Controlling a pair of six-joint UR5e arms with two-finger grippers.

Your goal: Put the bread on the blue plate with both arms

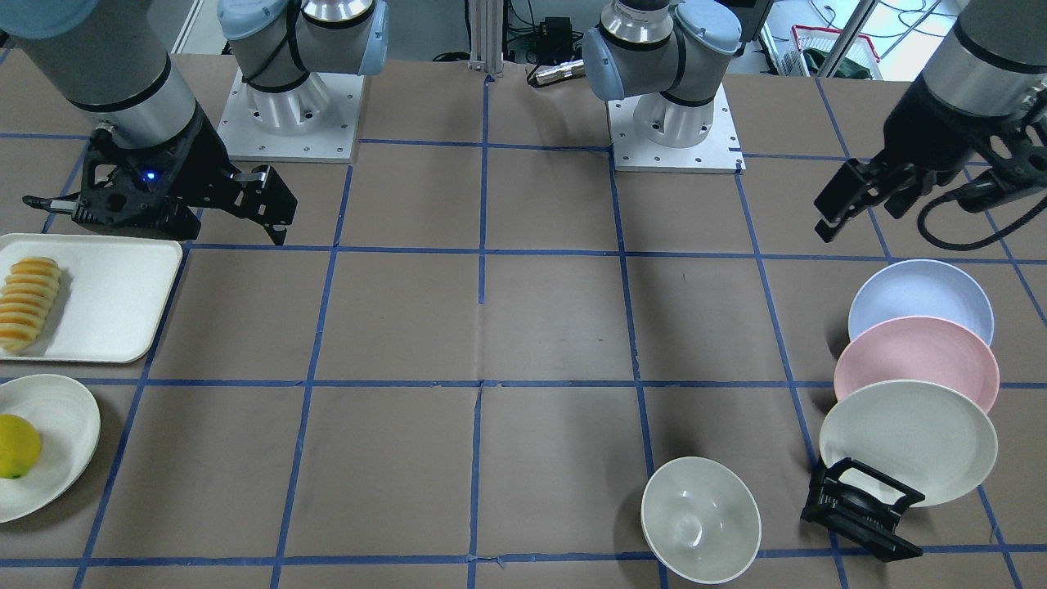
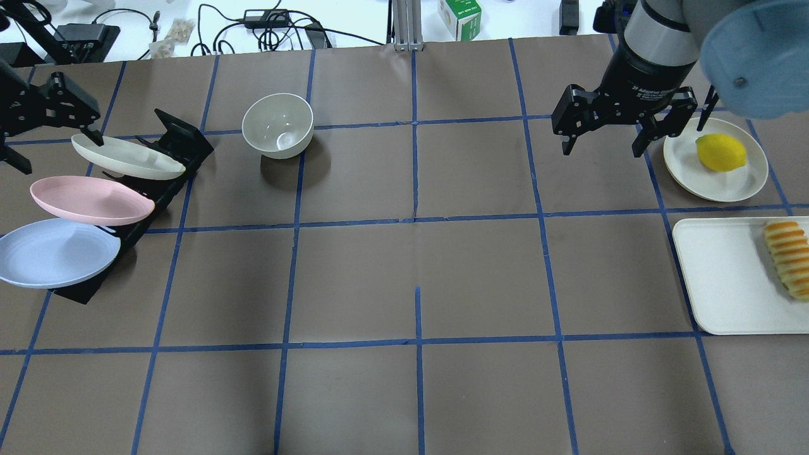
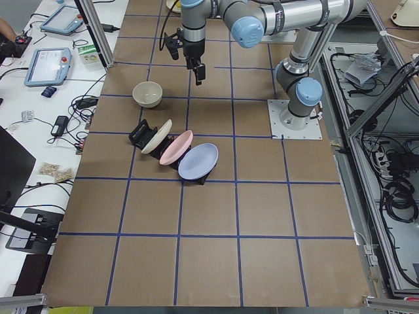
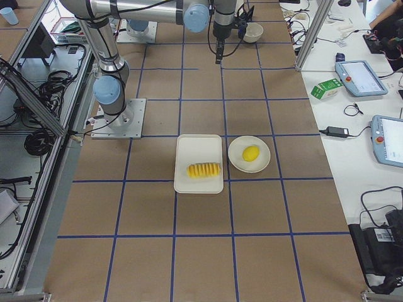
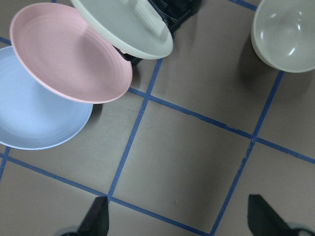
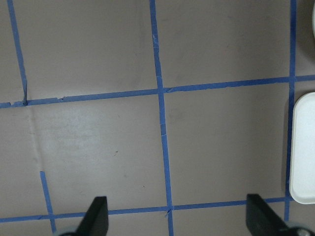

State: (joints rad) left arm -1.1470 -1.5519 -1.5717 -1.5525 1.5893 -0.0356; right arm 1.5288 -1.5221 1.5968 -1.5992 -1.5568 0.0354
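Observation:
The bread is a ridged yellow-orange loaf lying on a white tray; it also shows in the overhead view. The blue plate leans in a black rack behind a pink plate; it also shows in the overhead view and the left wrist view. My left gripper hovers open and empty over bare table, beside the rack of plates. My right gripper hovers open and empty over bare table, beside the tray.
The black rack also holds a pink plate and an off-white plate. An off-white bowl stands near the rack. A lemon sits on an off-white plate beside the tray.

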